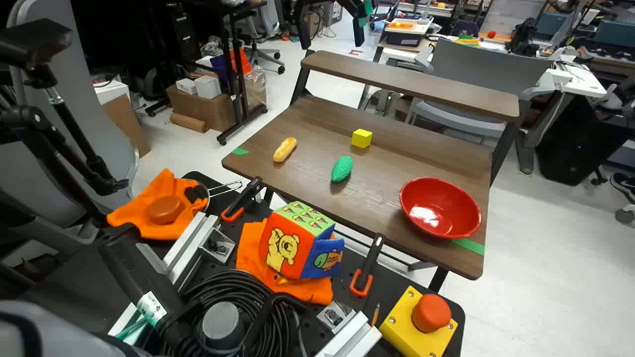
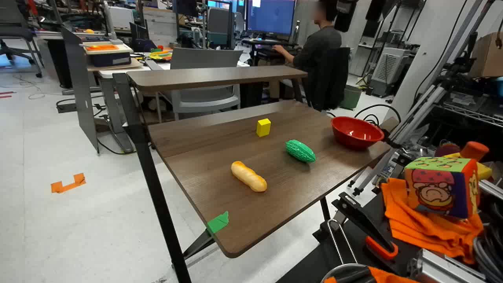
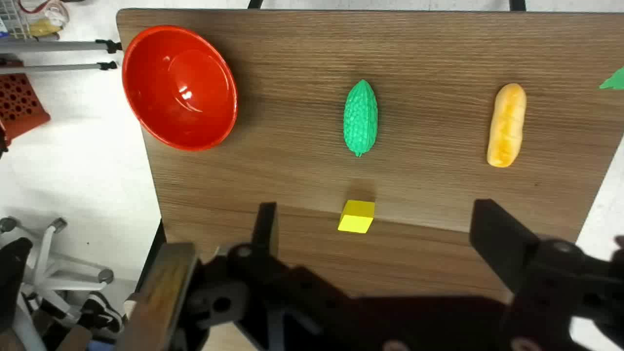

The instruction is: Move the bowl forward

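Observation:
The glossy red bowl stands upright on the brown table near one end, in both exterior views [image 1: 440,208] [image 2: 357,133]. In the wrist view the bowl [image 3: 179,90] is at the upper left, close to the table's end edge. My gripper [image 3: 374,209] is open, with its two dark fingers wide apart and nothing between them. It is high above the table and well away from the bowl. In an exterior view the gripper [image 1: 331,39] hangs at the top edge, its fingers pointing down and its upper part cut off.
A yellow block [image 1: 361,139], a green bumpy toy [image 1: 342,168] and a bread-shaped toy [image 1: 285,149] lie on the table [image 2: 204,153]. A raised shelf [image 1: 407,84] runs along one long side. Clamps and a cloth cube [image 1: 302,240] stand on the black base [image 1: 357,243] opposite.

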Robot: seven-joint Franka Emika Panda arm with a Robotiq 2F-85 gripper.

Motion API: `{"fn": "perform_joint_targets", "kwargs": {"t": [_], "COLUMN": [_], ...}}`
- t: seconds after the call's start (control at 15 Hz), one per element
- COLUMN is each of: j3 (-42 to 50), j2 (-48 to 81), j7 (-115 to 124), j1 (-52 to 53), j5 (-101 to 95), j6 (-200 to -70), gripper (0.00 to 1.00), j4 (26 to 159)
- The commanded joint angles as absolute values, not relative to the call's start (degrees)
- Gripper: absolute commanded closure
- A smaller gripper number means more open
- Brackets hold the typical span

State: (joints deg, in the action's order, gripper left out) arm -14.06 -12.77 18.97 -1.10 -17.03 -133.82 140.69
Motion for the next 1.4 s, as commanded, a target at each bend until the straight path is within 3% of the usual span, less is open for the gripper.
{"fn": "perform_joint_targets", "kwargs": {"t": [0.0,0.53,1.33], "j3": [-12.54,-7.06,3.59], "j2": [-12.69,-6.04,24.07], "j7": [19.25,22.15,19.07], "j1": [0.46,-3.53,-3.99], "j5": [-17.44,-20.42,-14.91], "j6": [-133.64,-138.92,-142.32], "gripper": [0.0,0.0,0.0], "j4": [140.58,139.61,123.26]}}
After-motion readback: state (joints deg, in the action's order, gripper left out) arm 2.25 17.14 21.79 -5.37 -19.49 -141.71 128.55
